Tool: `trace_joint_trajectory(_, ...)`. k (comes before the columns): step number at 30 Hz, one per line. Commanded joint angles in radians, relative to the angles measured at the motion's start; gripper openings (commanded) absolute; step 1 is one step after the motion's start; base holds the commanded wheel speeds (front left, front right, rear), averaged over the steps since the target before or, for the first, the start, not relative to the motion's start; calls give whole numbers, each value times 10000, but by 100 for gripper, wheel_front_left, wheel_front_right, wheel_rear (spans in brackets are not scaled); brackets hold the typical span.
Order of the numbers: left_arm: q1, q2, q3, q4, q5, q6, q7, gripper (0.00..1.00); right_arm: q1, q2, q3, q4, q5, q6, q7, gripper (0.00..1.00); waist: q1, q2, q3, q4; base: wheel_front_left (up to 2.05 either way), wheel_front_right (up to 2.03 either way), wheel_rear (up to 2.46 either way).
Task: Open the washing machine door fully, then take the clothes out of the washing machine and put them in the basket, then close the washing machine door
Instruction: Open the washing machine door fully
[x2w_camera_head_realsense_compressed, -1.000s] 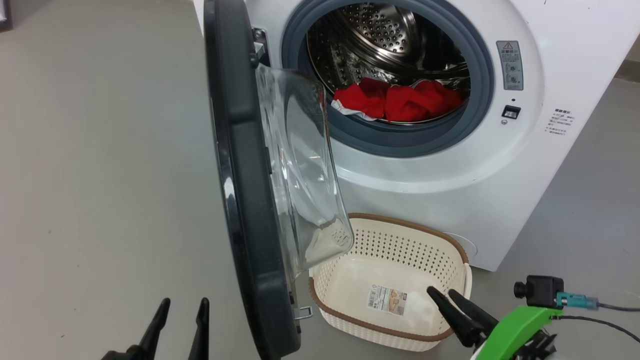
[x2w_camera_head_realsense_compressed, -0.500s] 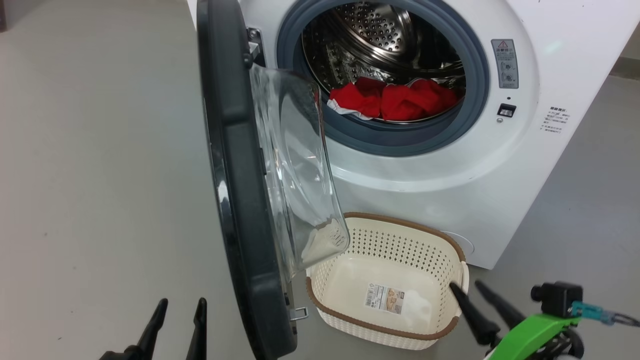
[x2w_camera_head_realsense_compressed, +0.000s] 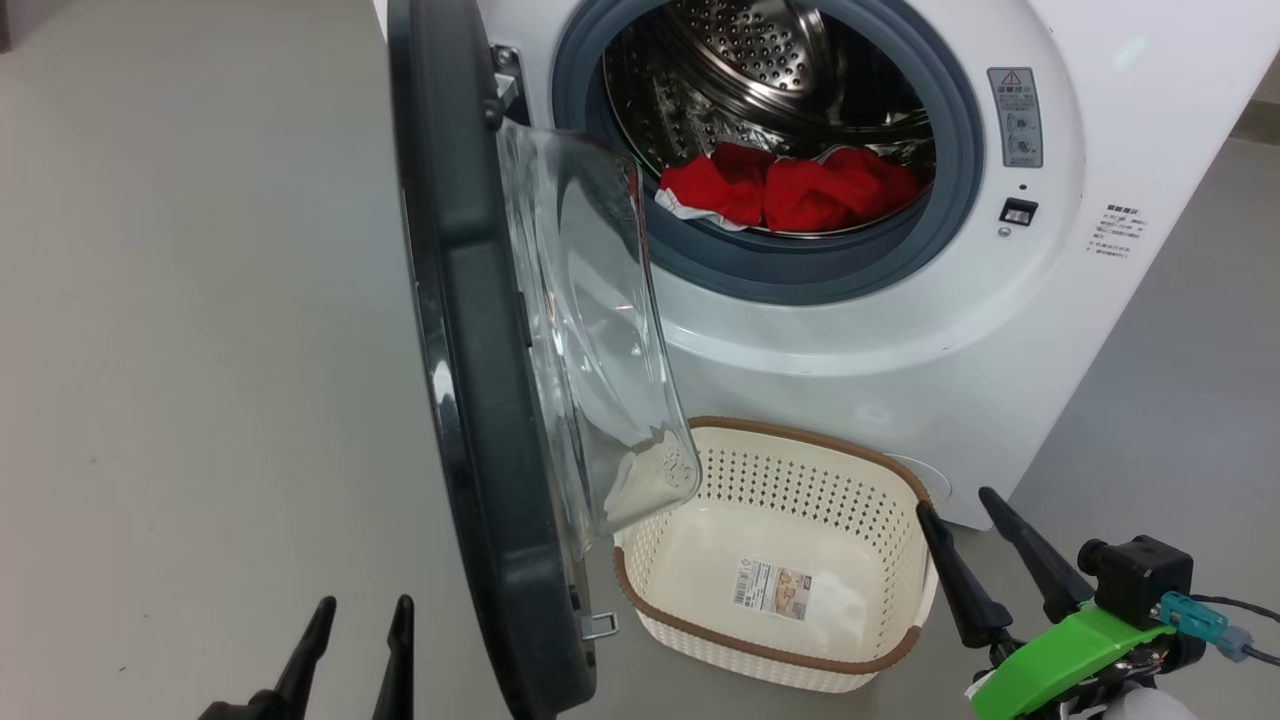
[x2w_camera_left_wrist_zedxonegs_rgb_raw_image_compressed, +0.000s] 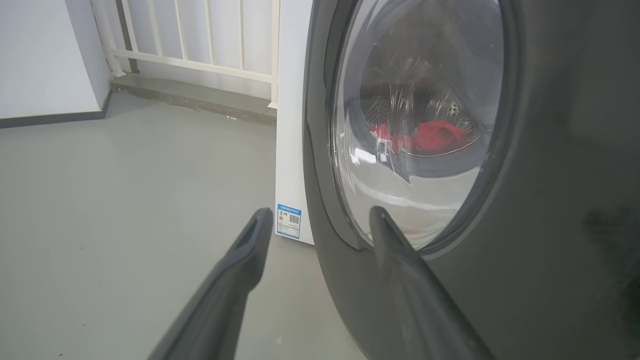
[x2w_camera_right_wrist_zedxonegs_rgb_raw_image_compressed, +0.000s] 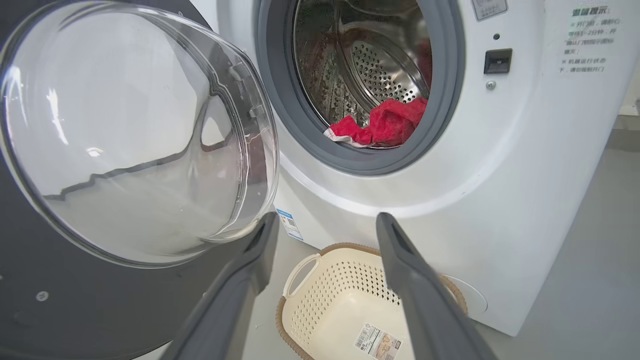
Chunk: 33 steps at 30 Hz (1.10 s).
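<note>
Grey floor (x2w_camera_head_realsense_compressed: 150, 300) runs under everything you see from the head camera. Nearest you, the left gripper (x2w_camera_head_realsense_compressed: 366, 603) sits at the lower left, its two dark fingers spread apart with nothing between them. It is just beside the outer face of the washing machine door (x2w_camera_head_realsense_compressed: 470, 350). On your other side the right gripper (x2w_camera_head_realsense_compressed: 957, 502) is spread just as wide and carries nothing. Its fingertips stand close by the right end of the basket (x2w_camera_head_realsense_compressed: 760, 652); you cannot tell whether they touch it. The basket rests on the floor at the foot of the washing machine (x2w_camera_head_realsense_compressed: 1000, 330), with a paper label (x2w_camera_head_realsense_compressed: 772, 588) on its bottom. The door stands swung out on its hinge, edge-on to the head camera, and its clear glass bulge overlaps the basket's left end in that view. Farther back, the clothes (x2w_camera_head_realsense_compressed: 800, 195) lie bunched at the bottom of the steel drum (x2w_camera_head_realsense_compressed: 760, 50), red with a white edge, just behind the grey rubber ring (x2w_camera_head_realsense_compressed: 800, 285).
</note>
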Motion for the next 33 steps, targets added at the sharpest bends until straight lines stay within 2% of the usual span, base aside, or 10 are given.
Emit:
trace_joint_trajectory(1,-298,102,329,-231,17,-17,-120,100,-9,-56,90,-290,-130,48,-134,100,0,0,3,1,0,0,0)
trace_joint_trajectory(9,-336,102,345,-245,8,-15,-120,100,438,479,-820,-893,-1255,48,-135,100,0,0,38,0,0,0,0)
trace_joint_trajectory(24,-288,102,278,-164,-33,20,-120,100,956,968,-1168,-714,-1862,48,-135,100,0,0,-32,31,0,0,0)
trace_joint_trajectory(25,-302,102,306,-164,-124,35,-120,89,954,978,-1184,-717,-1879,48,-135,100,0,0,-42,27,0,0,0)
trace_joint_trajectory(26,-334,102,353,-213,-200,40,-120,34,956,984,-1202,-713,-1890,48,-135,100,0,0,-54,23,0,0,0)
trace_joint_trajectory(27,-363,102,413,-288,-299,39,-120,0,956,983,-1226,-715,-1920,48,-135,100,0,0,-67,20,0,0,0)
trace_joint_trajectory(33,-619,102,962,-1146,-656,112,-120,0,1009,1032,-1328,-741,-1977,48,-135,100,0,0,-159,32,0,0,0)
